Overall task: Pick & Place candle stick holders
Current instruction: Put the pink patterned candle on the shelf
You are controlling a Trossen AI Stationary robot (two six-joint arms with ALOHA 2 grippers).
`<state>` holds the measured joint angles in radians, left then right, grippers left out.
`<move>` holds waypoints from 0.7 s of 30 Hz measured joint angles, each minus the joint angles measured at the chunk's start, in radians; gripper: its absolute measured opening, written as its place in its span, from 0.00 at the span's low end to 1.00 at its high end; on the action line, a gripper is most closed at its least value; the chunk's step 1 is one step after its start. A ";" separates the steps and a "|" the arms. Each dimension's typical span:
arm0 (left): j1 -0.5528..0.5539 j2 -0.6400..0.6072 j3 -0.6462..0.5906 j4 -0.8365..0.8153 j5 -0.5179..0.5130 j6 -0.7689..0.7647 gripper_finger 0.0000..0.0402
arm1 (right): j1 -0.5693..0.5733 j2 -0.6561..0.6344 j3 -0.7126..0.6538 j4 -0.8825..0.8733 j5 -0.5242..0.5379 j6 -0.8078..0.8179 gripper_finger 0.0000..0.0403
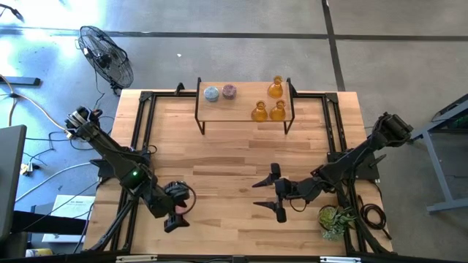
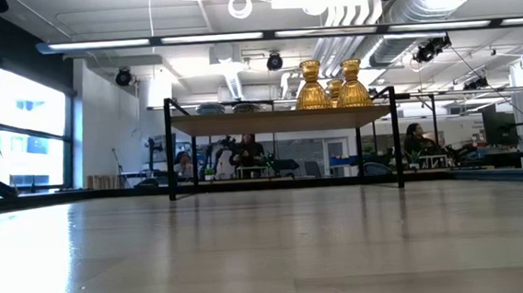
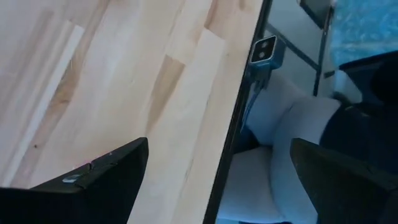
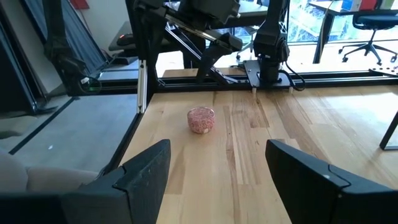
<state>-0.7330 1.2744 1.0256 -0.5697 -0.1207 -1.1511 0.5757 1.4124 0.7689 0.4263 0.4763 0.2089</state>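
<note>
Right pincer (image 1: 267,197), spread and empty, points at nine o'clock toward a pink holder (image 4: 201,119) on the counter (image 1: 234,157) near the left pincer (image 1: 175,212), also spread; next, reach and close.

Wooden table (image 1: 234,161) bears a raised shelf (image 1: 245,104), a pink holder (image 4: 201,119), and a plant (image 1: 336,219).
</note>
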 joint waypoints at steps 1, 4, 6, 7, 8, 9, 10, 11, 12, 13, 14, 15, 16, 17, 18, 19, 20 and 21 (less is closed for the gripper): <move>0.000 0.000 0.000 -0.004 0.002 0.010 0.96 | 0.001 0.000 0.000 0.000 0.000 0.000 0.64; 0.000 0.000 0.000 -0.066 0.107 0.000 0.96 | 0.001 0.000 0.000 0.000 0.000 0.000 0.64; -0.002 -0.001 0.000 -0.102 0.174 -0.023 0.96 | 0.001 0.000 0.000 0.000 0.000 0.000 0.64; -0.010 0.006 0.000 -0.121 0.200 -0.024 0.96 | 0.001 0.000 0.000 -0.001 0.000 0.000 0.64; -0.019 0.012 0.000 -0.136 0.236 -0.013 0.96 | 0.001 0.000 0.000 -0.002 0.000 0.000 0.64; -0.027 0.018 0.000 -0.144 0.262 0.004 0.96 | 0.001 0.000 0.000 -0.003 0.000 0.000 0.64; -0.031 0.025 0.000 -0.145 0.291 0.024 0.96 | 0.001 0.000 0.000 -0.004 0.000 0.000 0.64; -0.035 0.033 0.003 -0.146 0.306 0.040 0.96 | 0.001 0.000 0.000 -0.008 0.000 0.000 0.64; -0.035 0.042 0.013 -0.160 0.301 0.047 0.96 | 0.001 0.000 0.000 -0.012 0.000 0.000 0.64; -0.035 0.053 0.027 -0.187 0.276 0.062 0.96 | 0.000 0.000 0.000 -0.014 0.000 0.000 0.64; -0.034 0.067 0.044 -0.231 0.248 0.081 0.96 | 0.000 0.000 0.000 -0.014 0.000 0.000 0.64; -0.033 0.085 0.064 -0.281 0.217 0.105 0.96 | 0.000 0.000 0.000 -0.013 0.001 0.000 0.64; -0.033 0.104 0.087 -0.338 0.192 0.126 0.96 | 0.000 0.000 0.000 -0.011 0.003 0.000 0.64; -0.033 0.125 0.111 -0.401 0.171 0.145 0.96 | 0.000 0.000 0.000 -0.009 0.004 0.000 0.64; -0.033 0.151 0.135 -0.458 0.156 0.162 0.96 | 0.000 0.000 0.000 -0.007 0.004 0.000 0.64; -0.034 0.178 0.162 -0.510 0.145 0.180 0.96 | 0.000 0.000 0.000 -0.004 0.006 0.000 0.64; -0.034 0.204 0.186 -0.544 0.136 0.208 0.96 | 0.000 0.000 0.000 -0.003 0.006 0.000 0.64; -0.037 0.232 0.209 -0.565 0.132 0.243 0.96 | 0.000 0.000 0.000 -0.003 0.007 0.000 0.64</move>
<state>-0.7695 1.5063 1.2341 -1.1350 0.0111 -0.9079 0.5755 1.4124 0.7685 0.4229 0.4835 0.2085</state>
